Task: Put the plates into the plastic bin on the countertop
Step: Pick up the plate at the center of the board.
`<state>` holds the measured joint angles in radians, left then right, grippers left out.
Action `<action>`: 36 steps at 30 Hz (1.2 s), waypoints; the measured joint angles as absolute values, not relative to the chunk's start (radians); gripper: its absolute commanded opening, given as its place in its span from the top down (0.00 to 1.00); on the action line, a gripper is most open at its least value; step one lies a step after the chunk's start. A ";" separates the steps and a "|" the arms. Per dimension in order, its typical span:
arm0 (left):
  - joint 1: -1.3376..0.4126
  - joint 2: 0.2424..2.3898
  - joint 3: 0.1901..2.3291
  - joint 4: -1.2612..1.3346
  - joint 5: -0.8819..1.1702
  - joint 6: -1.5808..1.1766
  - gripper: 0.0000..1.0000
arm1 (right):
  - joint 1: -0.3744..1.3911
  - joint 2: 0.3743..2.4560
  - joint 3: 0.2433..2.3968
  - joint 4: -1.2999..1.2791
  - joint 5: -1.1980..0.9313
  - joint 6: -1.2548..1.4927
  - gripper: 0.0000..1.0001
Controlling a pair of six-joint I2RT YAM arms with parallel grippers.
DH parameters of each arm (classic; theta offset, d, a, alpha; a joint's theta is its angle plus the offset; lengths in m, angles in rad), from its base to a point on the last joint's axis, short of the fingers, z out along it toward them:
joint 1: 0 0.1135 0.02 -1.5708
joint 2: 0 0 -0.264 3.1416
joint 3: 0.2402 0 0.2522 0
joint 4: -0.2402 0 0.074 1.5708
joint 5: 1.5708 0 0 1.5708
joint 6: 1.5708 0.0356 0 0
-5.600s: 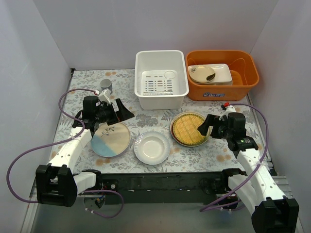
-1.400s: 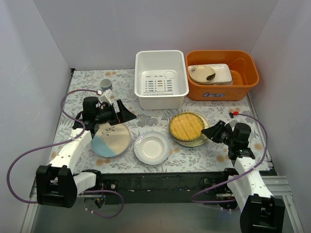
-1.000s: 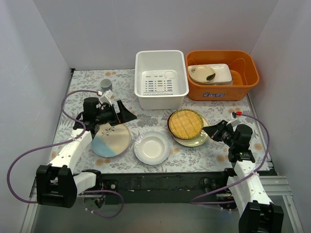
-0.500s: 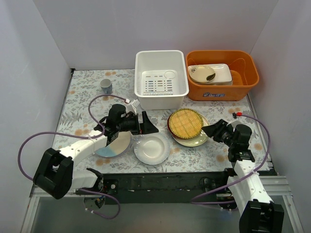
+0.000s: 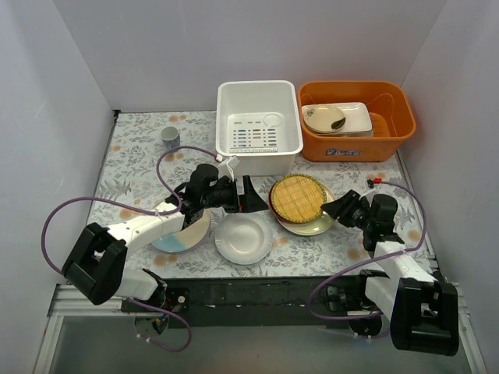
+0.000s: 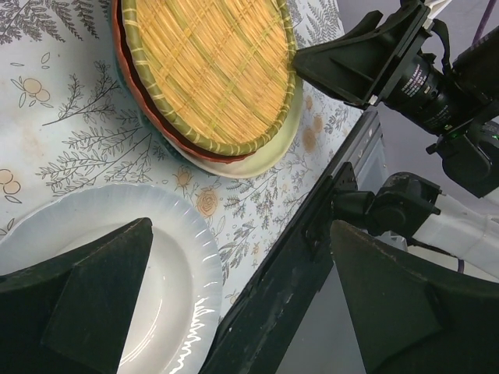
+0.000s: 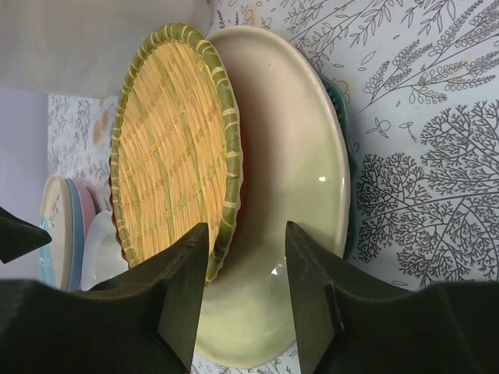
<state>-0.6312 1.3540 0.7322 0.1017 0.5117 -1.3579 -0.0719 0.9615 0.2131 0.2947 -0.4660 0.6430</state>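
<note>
- the left arm stretches low across the countertop [image 5: 140, 156] toward the middle. the left gripper [image 5: 248, 195] sits just in front of the plastic bin [image 5: 221, 117], above the far edge of the white plate [image 5: 243, 238].
- in the left wrist view the left gripper [image 6: 242, 234] has its fingers spread wide with nothing between them.
- the right arm is folded close to its base. the right gripper [image 5: 335, 209] points left at the right edge of the plate stack.
- in the right wrist view the right gripper [image 7: 243, 234] has its fingers apart, above the cream plate [image 7: 296, 195]. whether they touch it cannot be told.
- the woven plate [image 5: 298, 199] lies on a red-brown plate on the cream plate, shifted toward its left side. none of the plates is in the bin.
- only a thin teal rim [image 7: 348, 156] shows under the cream plate.
- the left arm covers much of the cream-and-blue plate [image 5: 187, 232]. the pink plate beneath it shows only as an edge [image 7: 69, 204] in the right wrist view.
- the orange tub [image 5: 390, 144] stands to the right of the bin.
</note>
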 measured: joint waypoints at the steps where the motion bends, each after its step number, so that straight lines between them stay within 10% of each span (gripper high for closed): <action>1: -0.633 1.354 0.732 0.102 0.507 -1.359 0.02 | -0.072 0.976 0.213 0.312 -0.472 0.645 0.50; 7: -0.639 1.354 0.732 0.105 0.489 -1.366 0.02 | -0.072 1.051 0.214 0.397 -0.487 0.658 0.55; 16: -0.646 1.352 0.727 0.105 0.477 -1.370 0.02 | -0.072 1.153 0.226 0.529 -0.553 0.725 0.98; 36: -0.650 1.348 0.712 0.105 0.457 -1.377 0.02 | -0.079 0.936 0.247 0.387 -0.545 0.710 0.99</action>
